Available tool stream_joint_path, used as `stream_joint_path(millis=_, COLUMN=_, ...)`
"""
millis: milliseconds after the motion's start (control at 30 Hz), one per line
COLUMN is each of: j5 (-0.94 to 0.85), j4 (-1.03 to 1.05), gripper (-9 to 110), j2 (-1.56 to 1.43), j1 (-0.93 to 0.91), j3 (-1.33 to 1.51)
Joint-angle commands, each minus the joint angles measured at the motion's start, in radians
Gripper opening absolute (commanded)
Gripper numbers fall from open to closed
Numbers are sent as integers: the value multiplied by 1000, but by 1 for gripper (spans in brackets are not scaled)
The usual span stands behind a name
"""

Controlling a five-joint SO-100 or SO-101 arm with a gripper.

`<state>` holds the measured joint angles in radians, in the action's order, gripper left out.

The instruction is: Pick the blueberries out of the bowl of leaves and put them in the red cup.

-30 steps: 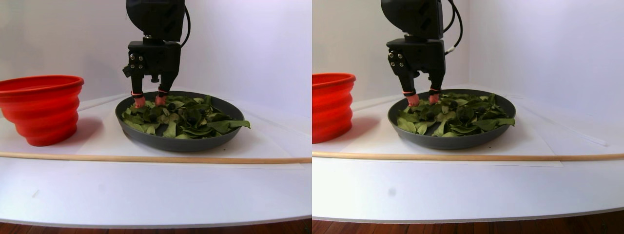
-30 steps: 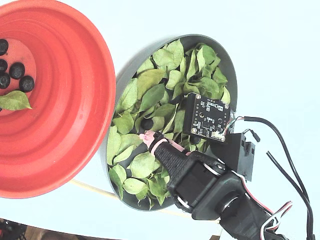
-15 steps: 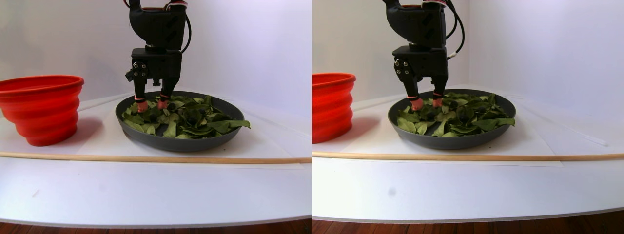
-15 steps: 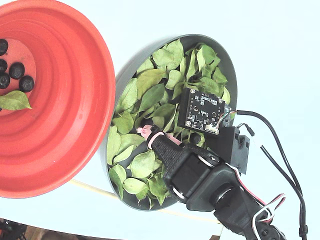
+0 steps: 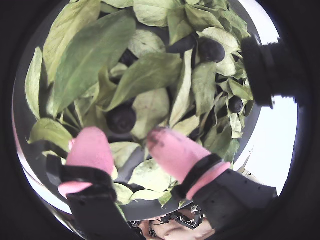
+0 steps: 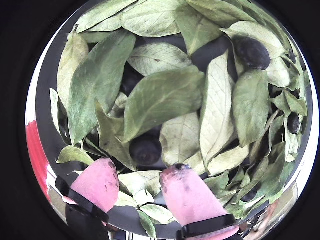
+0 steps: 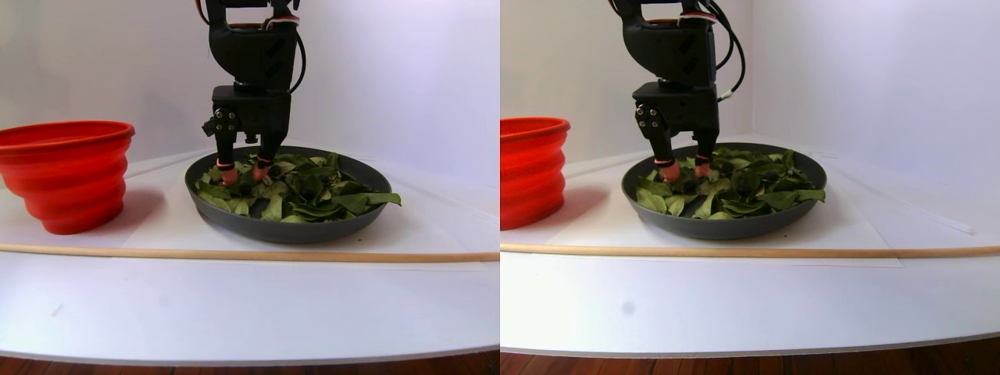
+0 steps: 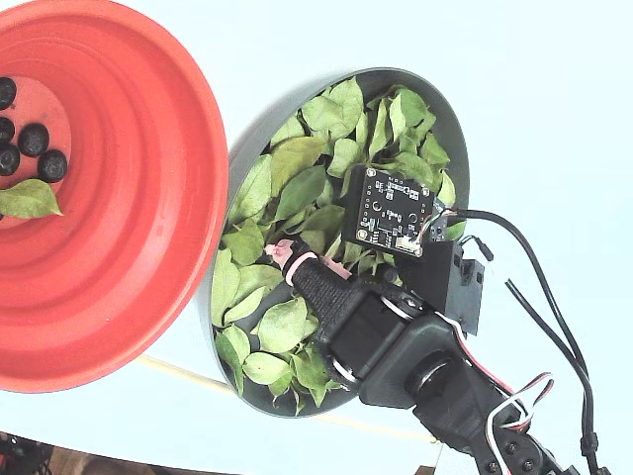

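Observation:
The oval dark grey bowl [image 7: 289, 230] [image 8: 450, 109] is full of green leaves [image 8: 297, 153]. My gripper [image 5: 127, 145] [image 6: 141, 175] [image 7: 244, 173] is open, its pink fingertips [image 8: 279, 249] down among the leaves at the bowl's left side in the stereo pair view. One blueberry [image 5: 121, 118] [image 6: 145, 150] lies in the leaves just ahead of the gap between the tips, untouched. More blueberries [image 5: 211, 50] [image 6: 252, 52] show farther off. The red cup [image 7: 66, 176] [image 8: 129, 228] stands beside the bowl and holds several blueberries [image 8: 35, 139] and one leaf [image 8: 25, 198].
A thin wooden stick [image 7: 234, 254] lies across the white table in front of the bowl and cup. A small circuit board [image 8: 396, 210] and black cables [image 8: 534, 287] ride on the arm above the bowl. White walls close the back.
The arm has come down; the open fingertips have sunk from the leaf surface deeper into the leaves and shifted slightly toward the bowl's middle. Nothing was grasped.

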<state>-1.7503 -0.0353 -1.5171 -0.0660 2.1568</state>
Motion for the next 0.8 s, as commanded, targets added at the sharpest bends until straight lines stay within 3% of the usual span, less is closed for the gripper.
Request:
stream_joint_path(millis=0, j5=-11, j4=-17, gripper=16, j2=-14, j1=-5, j3=-40)
stream_joint_path(millis=767, j5=-6, j4=-63, gripper=17, j2=72, j1=-14, j3=-83)
